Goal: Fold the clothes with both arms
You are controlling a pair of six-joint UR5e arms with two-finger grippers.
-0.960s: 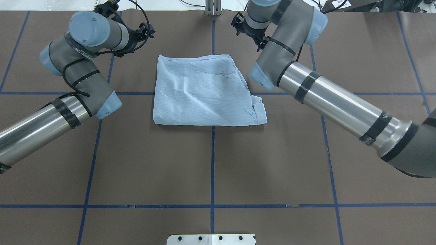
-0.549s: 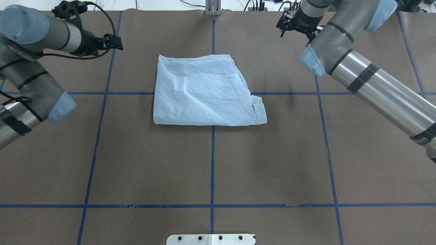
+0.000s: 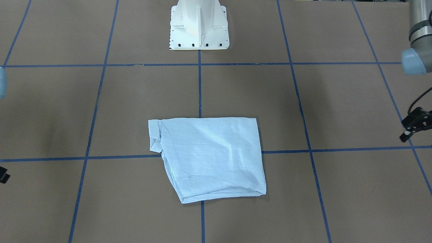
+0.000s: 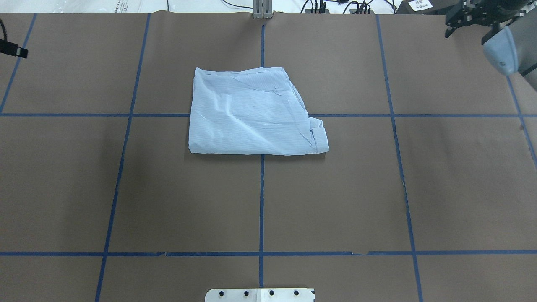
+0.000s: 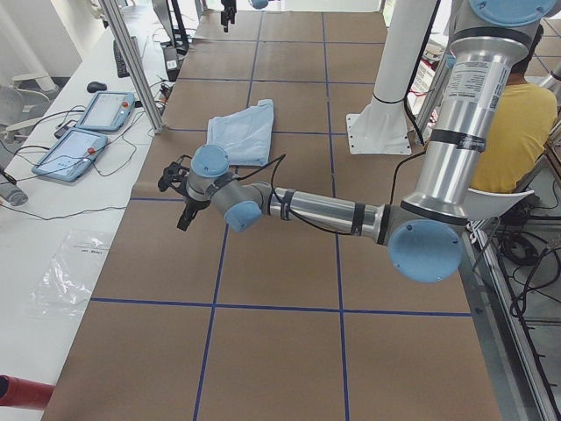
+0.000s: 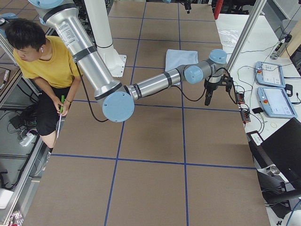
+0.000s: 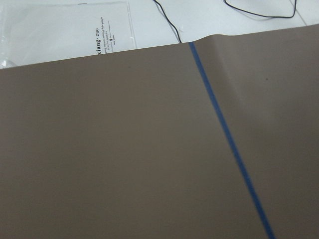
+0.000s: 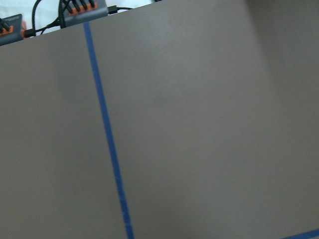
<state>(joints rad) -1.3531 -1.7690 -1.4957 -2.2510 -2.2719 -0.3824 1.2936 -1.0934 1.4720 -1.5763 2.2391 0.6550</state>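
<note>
One shirt [image 4: 251, 117] lies folded in a rough square, so the task looks about done. Left gripper [image 3: 413, 126] and right gripper [image 4: 461, 16] are well apart from the shirt; both are spread open.

Thin, crinkled, matt pale blue cloth shirt [image 4: 251, 117] on a smooth, matt brown paper-covered worktop [image 4: 335, 201] with blue tape [image 4: 261, 201]; the right arm [image 6: 155, 83] has a shiny metal tube.
</note>
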